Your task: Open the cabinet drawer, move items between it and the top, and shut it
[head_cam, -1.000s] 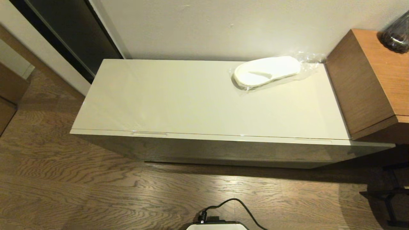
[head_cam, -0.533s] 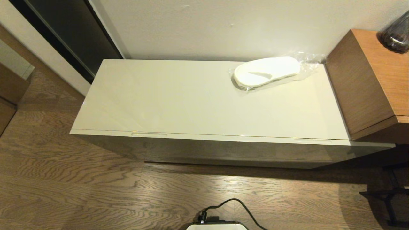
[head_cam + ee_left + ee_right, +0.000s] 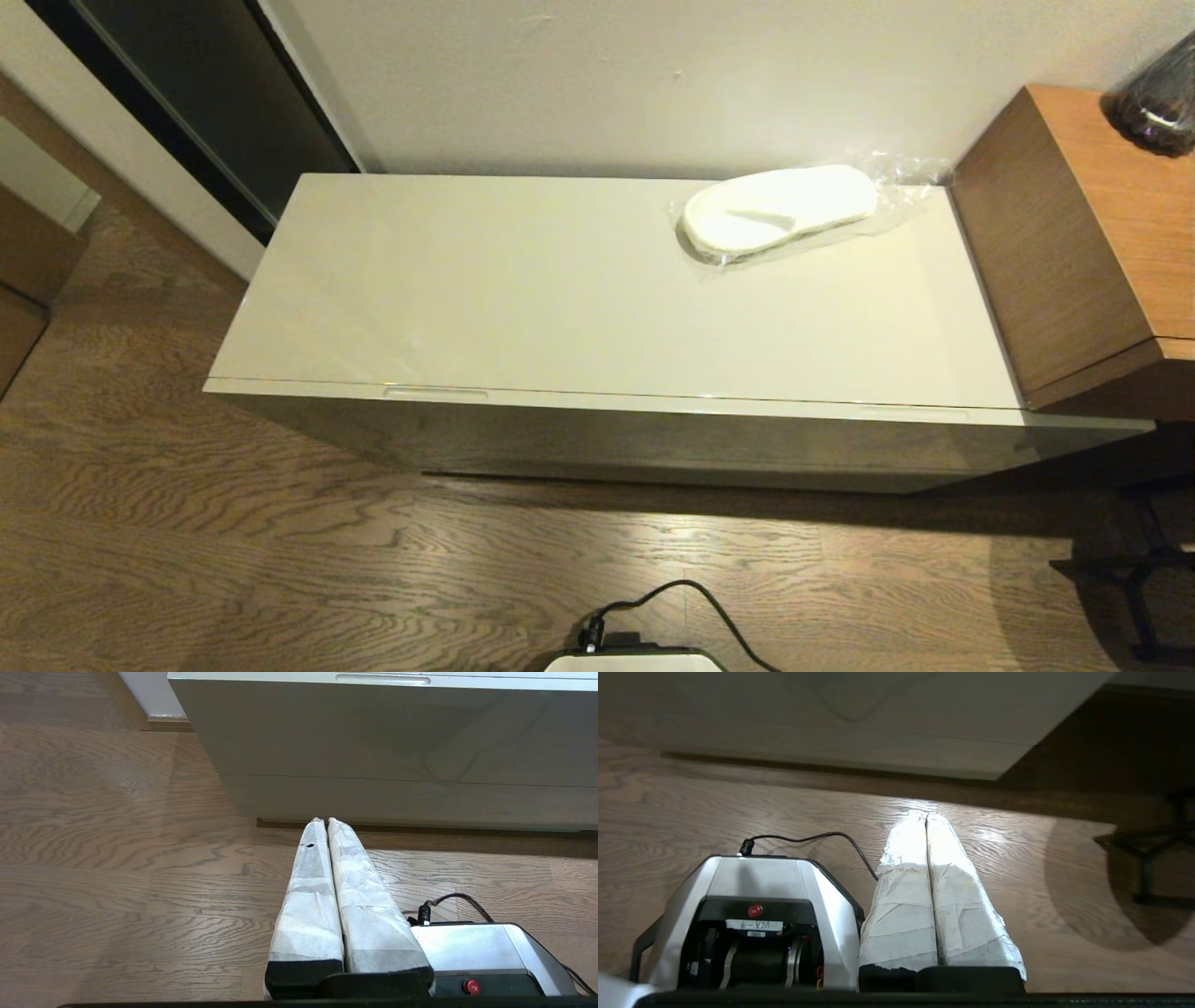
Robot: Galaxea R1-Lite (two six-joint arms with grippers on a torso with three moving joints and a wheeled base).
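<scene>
The white slipper [image 3: 780, 207] in clear plastic lies on the glossy cream top [image 3: 560, 289], at its back right. The cabinet drawer [image 3: 653, 439] is pushed in, with two recessed slots along its front edge, one of them the left slot [image 3: 435, 393] [image 3: 383, 679]. The tissue pack is out of view. My left gripper [image 3: 325, 820] hangs low over the floor in front of the cabinet, shut and empty. My right gripper [image 3: 922, 814] is also shut on nothing, low over the floor. Neither gripper shows in the head view.
A brown wooden side cabinet [image 3: 1083, 233] abuts the right end, with a dark glass vase [image 3: 1158, 98] on it. My base [image 3: 635, 658] and its black cable [image 3: 808, 837] sit on the wood floor. A dark stand [image 3: 1134, 579] is at the right.
</scene>
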